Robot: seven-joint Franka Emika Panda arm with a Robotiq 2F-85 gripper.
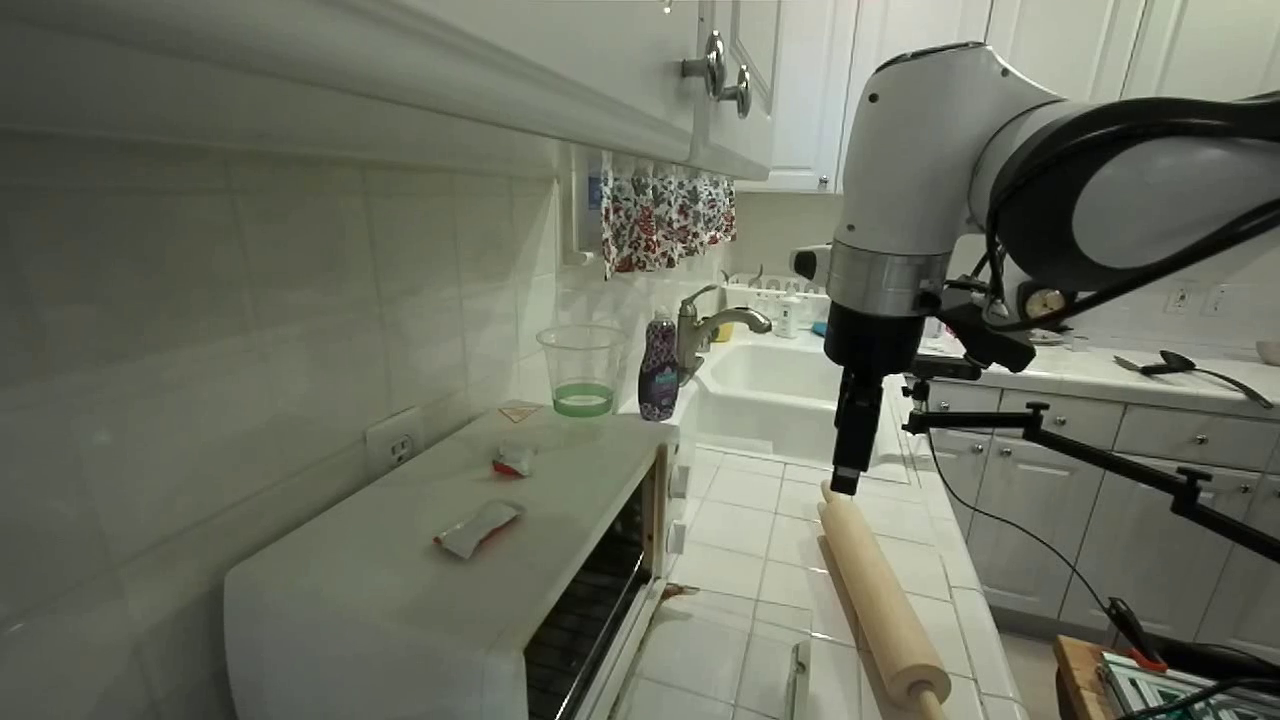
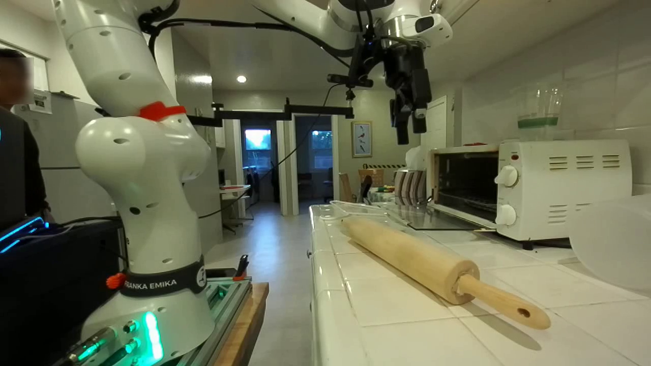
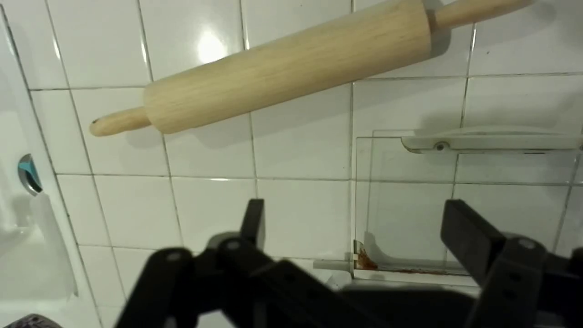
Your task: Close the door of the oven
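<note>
Wrist view: your gripper [image 3: 357, 223] is spread wide above the counter [image 3: 300, 150]. The oven [image 2: 569, 188] stands with its door [image 3: 410, 209] lowered.

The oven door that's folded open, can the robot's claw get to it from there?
Probably yes. The claw is open but hangs higher than the door, so it would need to come down; the rolling pin lies beside the door, not over it.

Lit ceiling lamp [image 2: 241, 79], white glare on tiles [image 3: 211, 47], soft shadow beside rolling pin [image 3: 291, 68], gripper [image 3: 353, 217] blurred in wrist view
</note>
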